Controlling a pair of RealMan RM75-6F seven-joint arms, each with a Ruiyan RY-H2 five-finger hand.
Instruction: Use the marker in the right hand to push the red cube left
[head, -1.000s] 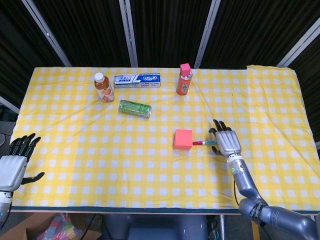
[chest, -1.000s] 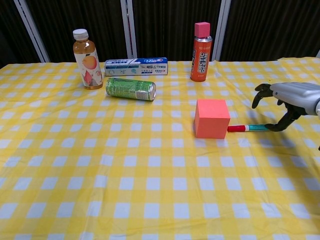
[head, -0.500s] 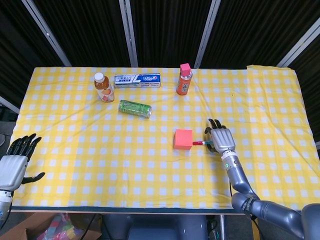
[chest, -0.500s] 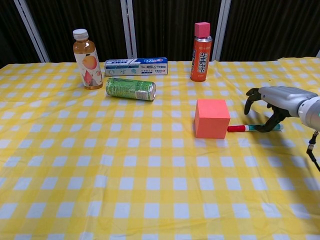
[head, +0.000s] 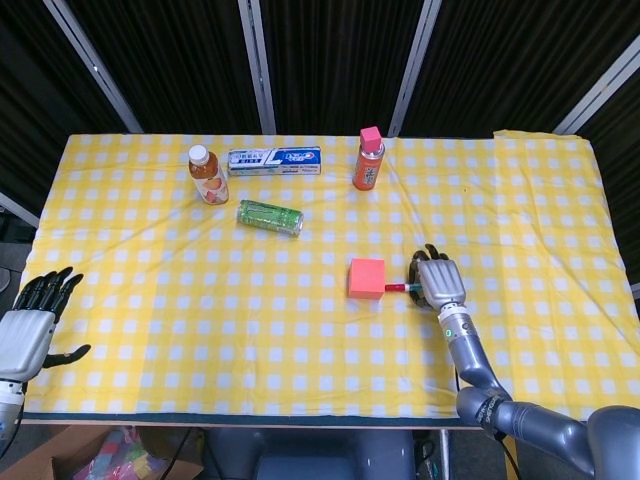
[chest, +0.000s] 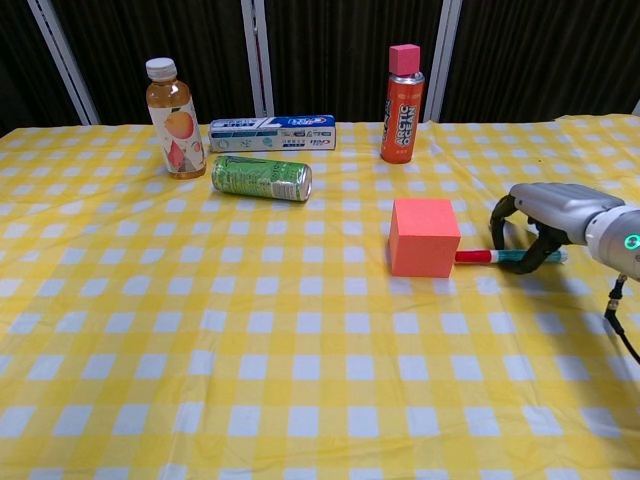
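Note:
The red cube (head: 367, 278) (chest: 424, 237) stands on the yellow checked cloth, right of centre. The marker (head: 398, 287) (chest: 480, 257) lies flat on the cloth just right of the cube, with its red cap touching the cube's right face. My right hand (head: 437, 280) (chest: 545, 215) arches over the marker's teal body, fingers curled down around it and the thumb touching it. Whether it truly grips the marker does not show. My left hand (head: 28, 335) hangs beyond the table's left front corner, holding nothing, fingers spread.
A green can (head: 269, 217) lies on its side left of and behind the cube. At the back stand a juice bottle (head: 207, 174), a toothpaste box (head: 274, 160) and an orange spray can (head: 368, 159). Bare cloth lies directly left of the cube.
My right hand has slid left along the marker toward the cube and curled its fingers further down. Cube, marker and left hand have not moved.

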